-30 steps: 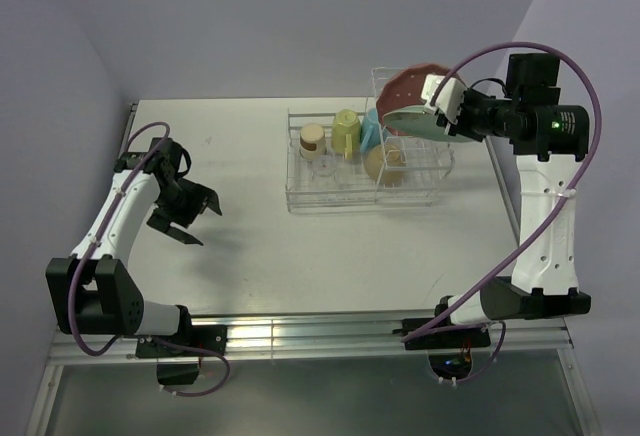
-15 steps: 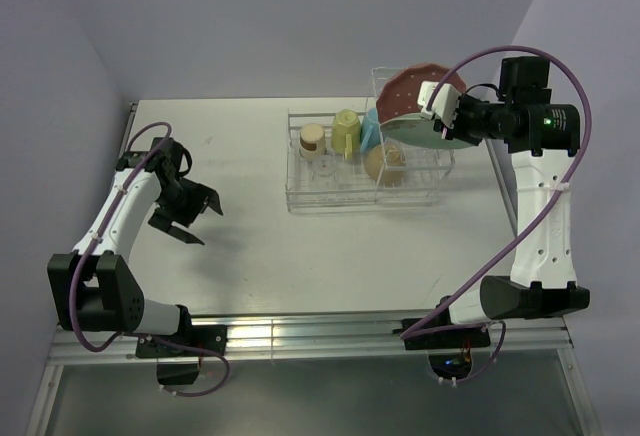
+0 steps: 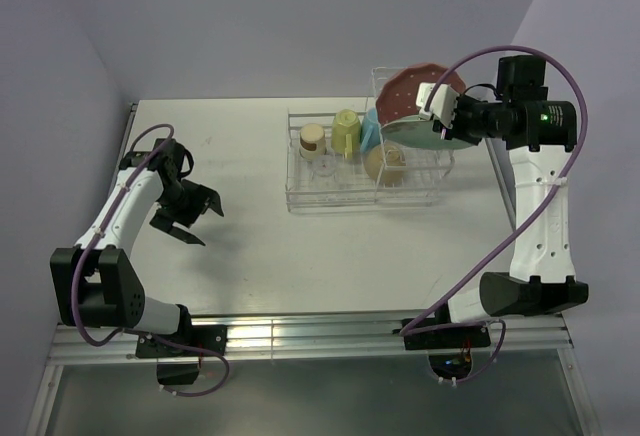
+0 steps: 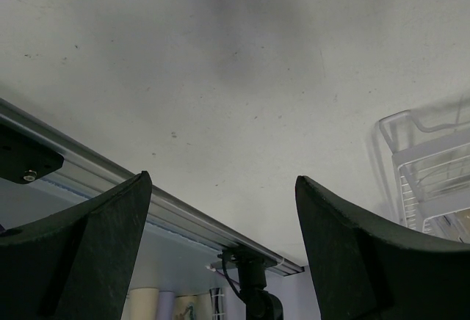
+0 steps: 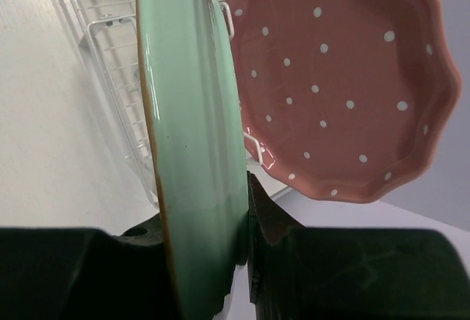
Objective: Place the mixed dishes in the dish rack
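Right gripper [image 3: 438, 108] gripped the mint-green plate [image 5: 194, 114] at the dish rack [image 5: 110, 34] slots beside the pink plate [image 5: 345, 85]; seating it upright seemed next; left gripper [image 4: 222, 188] gaped empty

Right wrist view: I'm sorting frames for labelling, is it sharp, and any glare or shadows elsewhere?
Right wrist: green plate shows a glare streak, fingers dark and soft. Left wrist: soft shadow on the table. Top view: evenly lit, sharp.

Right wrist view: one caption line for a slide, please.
Right gripper grips mint-green plate on edge beside pink dotted plate.
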### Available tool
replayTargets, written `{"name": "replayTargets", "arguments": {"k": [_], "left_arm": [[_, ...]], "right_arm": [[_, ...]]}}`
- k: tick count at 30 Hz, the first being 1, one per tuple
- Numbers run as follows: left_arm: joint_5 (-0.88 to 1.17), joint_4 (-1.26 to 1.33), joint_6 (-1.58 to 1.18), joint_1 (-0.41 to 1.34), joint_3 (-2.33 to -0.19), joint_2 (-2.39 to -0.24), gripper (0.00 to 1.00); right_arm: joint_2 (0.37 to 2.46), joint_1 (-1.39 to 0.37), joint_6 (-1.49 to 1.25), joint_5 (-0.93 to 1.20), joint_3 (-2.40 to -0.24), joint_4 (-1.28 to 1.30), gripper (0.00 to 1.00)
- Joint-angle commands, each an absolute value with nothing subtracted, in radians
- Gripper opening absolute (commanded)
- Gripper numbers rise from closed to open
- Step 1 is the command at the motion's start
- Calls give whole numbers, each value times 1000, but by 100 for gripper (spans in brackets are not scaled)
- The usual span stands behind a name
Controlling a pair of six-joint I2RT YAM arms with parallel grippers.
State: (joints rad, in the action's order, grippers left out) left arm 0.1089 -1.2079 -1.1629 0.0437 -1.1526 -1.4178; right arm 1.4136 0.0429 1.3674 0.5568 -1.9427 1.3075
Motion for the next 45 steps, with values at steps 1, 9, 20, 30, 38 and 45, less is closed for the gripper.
{"name": "replayTargets", "arguments": {"k": [1,9,20,30,38,45], "left_arm": [[118,-1198,-1144,48,-1157,-1419,85],[124,-1192,-1149,48,-1143,-1425,85],[121,-1190,-1164,48,-1149,-1433,85],[124,-1184,-1177,48,-1157,-1440,85],[126,-1178,-1177,48,-1164,-1454,85],[137,-1172,-1180,48,-1152,-1447,85]], "right_arm": [[1422,52,1384,543,-1947,1172,0],[1450,55,1388,575,-1962,1158,4],[1528,58,1355,621,-2051,1172,36],[1569,71,1351,673,-2112,1189,49],[1574,72,1341,709,-2128,1190,100],[1557,72,1336,747,-2137,1192,100]]}}
